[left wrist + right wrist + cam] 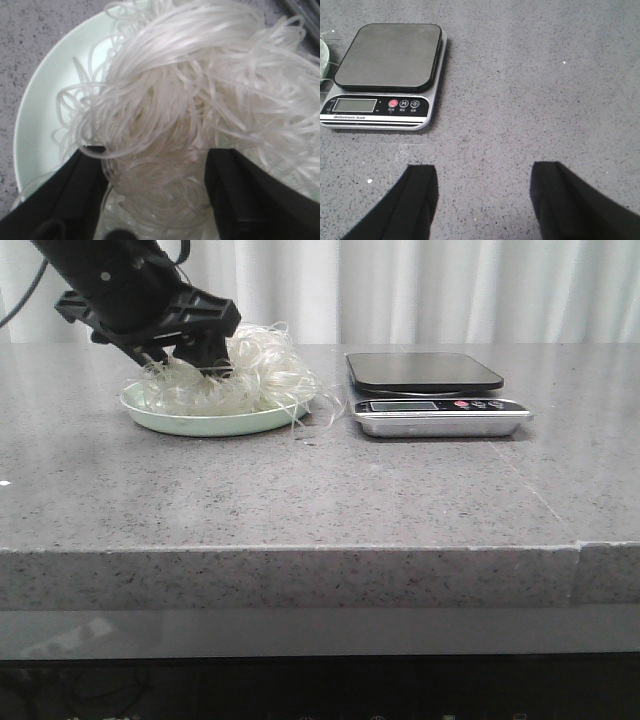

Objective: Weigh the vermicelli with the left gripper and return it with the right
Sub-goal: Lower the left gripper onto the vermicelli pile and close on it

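The vermicelli [258, 370] is a fluffy heap of thin translucent white strands piled on a pale green plate [215, 425] at the table's back left. My left gripper [192, 362] has come down into the left side of the heap. In the left wrist view the vermicelli [200, 85] fills the frame, and the left gripper [155, 167] is open with its black fingers [85, 195] wide apart and strands lying between them. The plate [37, 130] shows beneath. My right gripper [482, 182] is open over bare table, holding nothing; it does not show in the front view.
A silver kitchen scale [432, 395] with a dark weighing pad stands just right of the plate; the scale [387, 75] also lies ahead of the right gripper, its display blank. A few loose strands hang over the plate's right rim. White curtains hang behind the grey stone table [300, 500].
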Controlling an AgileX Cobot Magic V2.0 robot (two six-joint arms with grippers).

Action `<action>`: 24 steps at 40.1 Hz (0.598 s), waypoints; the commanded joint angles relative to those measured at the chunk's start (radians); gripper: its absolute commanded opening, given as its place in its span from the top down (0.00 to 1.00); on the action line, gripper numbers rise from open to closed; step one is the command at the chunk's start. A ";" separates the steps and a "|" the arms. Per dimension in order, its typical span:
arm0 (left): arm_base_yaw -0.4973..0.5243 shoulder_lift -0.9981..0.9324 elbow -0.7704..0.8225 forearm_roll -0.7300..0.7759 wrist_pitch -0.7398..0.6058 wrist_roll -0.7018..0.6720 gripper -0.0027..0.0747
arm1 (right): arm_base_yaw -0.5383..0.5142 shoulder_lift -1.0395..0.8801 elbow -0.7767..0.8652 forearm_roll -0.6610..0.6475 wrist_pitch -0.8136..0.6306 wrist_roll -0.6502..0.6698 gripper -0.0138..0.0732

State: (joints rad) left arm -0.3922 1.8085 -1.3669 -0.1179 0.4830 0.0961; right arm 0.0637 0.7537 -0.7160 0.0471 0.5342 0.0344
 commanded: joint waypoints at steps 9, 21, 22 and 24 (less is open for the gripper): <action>-0.006 -0.027 -0.033 -0.011 -0.037 -0.004 0.59 | -0.003 0.001 -0.034 -0.007 -0.059 -0.009 0.24; -0.006 -0.039 -0.055 -0.011 0.006 -0.004 0.76 | -0.003 0.001 -0.034 -0.007 -0.059 -0.009 0.24; -0.006 -0.044 -0.063 -0.011 0.015 -0.004 0.76 | -0.003 0.001 -0.034 -0.007 -0.059 -0.009 0.24; -0.006 -0.052 -0.084 -0.011 0.039 -0.004 0.76 | -0.003 0.001 -0.034 -0.007 -0.059 -0.009 0.24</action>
State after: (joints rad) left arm -0.3922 1.8210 -1.3924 -0.1179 0.5253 0.0961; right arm 0.0637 0.7537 -0.7160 0.0471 0.5342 0.0344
